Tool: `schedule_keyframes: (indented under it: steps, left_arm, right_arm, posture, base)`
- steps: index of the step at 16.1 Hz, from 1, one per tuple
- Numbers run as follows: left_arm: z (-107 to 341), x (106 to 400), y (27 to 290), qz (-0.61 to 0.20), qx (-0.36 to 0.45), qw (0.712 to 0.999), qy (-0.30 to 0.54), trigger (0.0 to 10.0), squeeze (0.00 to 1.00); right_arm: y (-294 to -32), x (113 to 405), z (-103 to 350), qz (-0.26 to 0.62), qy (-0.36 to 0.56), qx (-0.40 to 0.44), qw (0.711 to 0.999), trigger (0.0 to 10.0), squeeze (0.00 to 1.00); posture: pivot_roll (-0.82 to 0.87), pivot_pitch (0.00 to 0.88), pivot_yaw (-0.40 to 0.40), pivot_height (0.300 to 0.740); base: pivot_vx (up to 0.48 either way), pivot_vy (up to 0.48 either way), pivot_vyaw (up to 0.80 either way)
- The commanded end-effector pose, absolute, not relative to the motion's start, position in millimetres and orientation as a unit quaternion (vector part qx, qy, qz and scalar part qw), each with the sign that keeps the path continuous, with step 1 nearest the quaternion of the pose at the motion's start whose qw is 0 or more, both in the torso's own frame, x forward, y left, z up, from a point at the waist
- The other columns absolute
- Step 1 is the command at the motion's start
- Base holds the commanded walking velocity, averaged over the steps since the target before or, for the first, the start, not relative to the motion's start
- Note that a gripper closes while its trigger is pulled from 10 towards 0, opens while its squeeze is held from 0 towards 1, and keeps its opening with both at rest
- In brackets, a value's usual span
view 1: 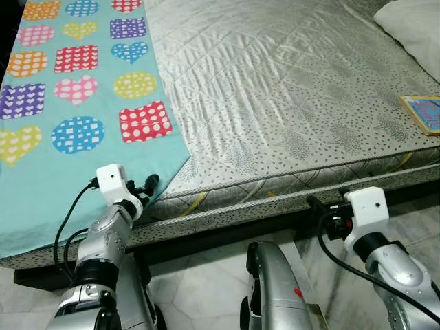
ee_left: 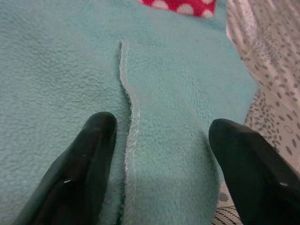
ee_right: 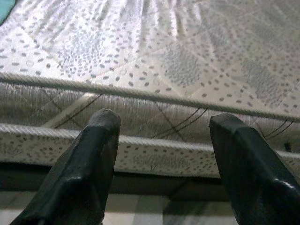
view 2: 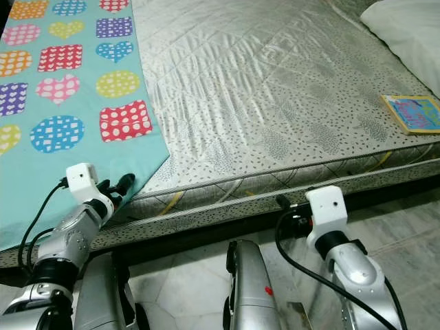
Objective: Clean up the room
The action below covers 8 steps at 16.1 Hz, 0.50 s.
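A teal fleece blanket (view 1: 82,103) lies spread over the left part of the bed, printed with dotted hearts, squares and circles in orange, red, pink, purple, blue and yellow. Its near corner comes to a point at the mattress edge, and up close the nap looks soft and pilled, with a pale stitched hem running along a folded-over flap. The left gripper (view 1: 146,187) is at that corner, its two black fingers (ee_left: 84,164) spread apart with the hemmed flap lying between them; they rest on or just above the fleece, and are not closed on it.

To the right the bare mattress (view 1: 289,89) shows a shiny, quilted silver-grey cover with small dark speckles and wrinkles running across it, and a corded seam along its side. Below is a dark bed frame and a pale marble-like tile floor (view 1: 206,289).

The right gripper (ee_right: 161,164) hangs low in front of the mattress side, its fingers wide apart and holding nothing.

Farther right, a flat square book (view 1: 425,112) with a yellow border and blue picture lies near the mattress edge, and a white pillow (view 1: 412,24) sits at the far right corner.
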<state>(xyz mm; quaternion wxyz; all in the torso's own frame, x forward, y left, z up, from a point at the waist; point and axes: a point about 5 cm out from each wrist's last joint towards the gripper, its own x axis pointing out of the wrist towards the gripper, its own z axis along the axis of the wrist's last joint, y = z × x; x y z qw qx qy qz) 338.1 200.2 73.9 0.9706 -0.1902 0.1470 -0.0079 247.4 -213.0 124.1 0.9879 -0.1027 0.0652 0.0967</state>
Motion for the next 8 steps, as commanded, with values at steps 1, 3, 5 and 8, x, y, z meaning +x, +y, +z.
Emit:
schedule_keyframes:
  steps: [1,3,5,8]
  left_arm:
    - [72.3,338.1,201.0,-0.012,-0.186,0.971,0.152,0.0,0.0]
    - [70.0,338.2,202.3,-0.013,-0.184,0.97,0.157,0.0,0.0]
    - [70.3,338.6,202.1,-0.019,-0.181,0.971,0.155,0.0,0.0]
    - [71.0,338.1,197.7,-0.043,-0.149,0.976,0.15,0.0,0.0]
  right_arm:
    - [-216.5,246.6,128.1,0.091,0.061,-0.107,0.988,10.0,0.0]
    - [-216.6,247.3,128.3,0.09,0.061,-0.108,0.988,10.0,0.0]
    - [-215.5,246.4,127.1,0.09,0.062,-0.108,0.988,10.0,0.0]
    - [-212.3,246.1,129.9,0.115,0.056,-0.087,0.988,10.0,0.0]
  posture:
    - [-0.28,0.185,-0.059,0.527]
    - [-0.28,0.186,-0.06,0.527]
    - [-0.27,0.186,-0.063,0.527]
    - [-0.27,0.185,-0.063,0.527]
  base:
    - [0.0,0.0,0.0]
    - [0.0,0.0,0.0]
    - [0.0,0.0,0.0]
    - [0.0,0.0,0.0]
